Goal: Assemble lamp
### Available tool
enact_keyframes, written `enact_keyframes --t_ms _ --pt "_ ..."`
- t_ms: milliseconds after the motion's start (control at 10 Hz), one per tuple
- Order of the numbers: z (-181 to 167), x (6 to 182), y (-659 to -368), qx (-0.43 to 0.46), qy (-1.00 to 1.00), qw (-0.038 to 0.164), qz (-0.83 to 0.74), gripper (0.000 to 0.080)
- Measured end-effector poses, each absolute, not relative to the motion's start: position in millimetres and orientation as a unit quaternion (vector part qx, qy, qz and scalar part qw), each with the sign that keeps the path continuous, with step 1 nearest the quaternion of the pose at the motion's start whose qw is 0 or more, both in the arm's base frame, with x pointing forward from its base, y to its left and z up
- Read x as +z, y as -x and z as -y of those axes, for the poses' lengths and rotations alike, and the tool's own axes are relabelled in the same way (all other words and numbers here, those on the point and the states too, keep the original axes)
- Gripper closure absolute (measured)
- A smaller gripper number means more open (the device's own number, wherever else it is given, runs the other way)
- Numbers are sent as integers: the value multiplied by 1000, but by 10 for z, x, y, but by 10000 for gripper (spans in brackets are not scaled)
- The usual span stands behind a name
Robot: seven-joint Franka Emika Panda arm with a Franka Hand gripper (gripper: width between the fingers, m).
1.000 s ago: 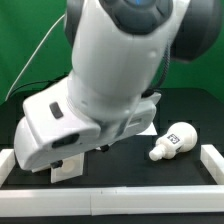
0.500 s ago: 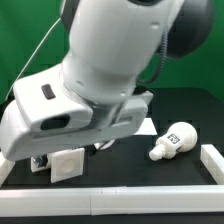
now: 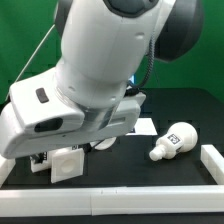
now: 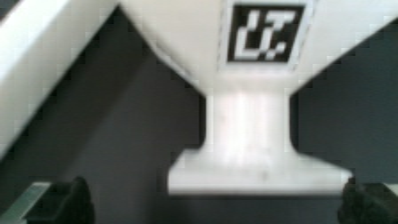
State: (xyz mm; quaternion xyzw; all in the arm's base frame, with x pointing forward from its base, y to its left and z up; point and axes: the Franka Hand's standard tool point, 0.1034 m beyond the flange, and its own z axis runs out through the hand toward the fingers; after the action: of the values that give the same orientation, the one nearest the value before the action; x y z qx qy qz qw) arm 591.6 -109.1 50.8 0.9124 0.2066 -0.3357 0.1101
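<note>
Currently, one arm is in the scene, with three white parts near it.

Part count:
- One base, squarish, stands on the black table near the front rail, toward the exterior view's left.
- One bulb lies on its side, well apart from the base, toward the exterior view's right. It carries tags on the tapered part between its round head and its tip.
- One further white shape lies behind the arm. It is mostly hidden, so it cannot be identified.

Arm pose: the arm bends forward and down toward the exterior view's left. Its wrist end sits low over the table, just beside the base.

Gripper state: in the wrist view, the gripper has its two dark fingers spread wide at opposite edges of the picture, with nothing clamped between them.

Ahead of the fingers lies one tagged white part. It is wide at the tagged end and narrows to a neck and a flat foot. Whether this part is the base cannot be told.
</note>
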Motion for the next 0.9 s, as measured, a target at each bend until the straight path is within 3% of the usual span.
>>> enact_keyframes --t_ms 200,400,700,900 --pt "1028 615 -5915 -398 -894 120 -170 100" --pt "902 514 -5931 -436 -878 133 -144 100" --pt "873 605 -5692 -450 -871 122 -155 100" --pt "991 561 -5620 -460 -863 104 -179 100"
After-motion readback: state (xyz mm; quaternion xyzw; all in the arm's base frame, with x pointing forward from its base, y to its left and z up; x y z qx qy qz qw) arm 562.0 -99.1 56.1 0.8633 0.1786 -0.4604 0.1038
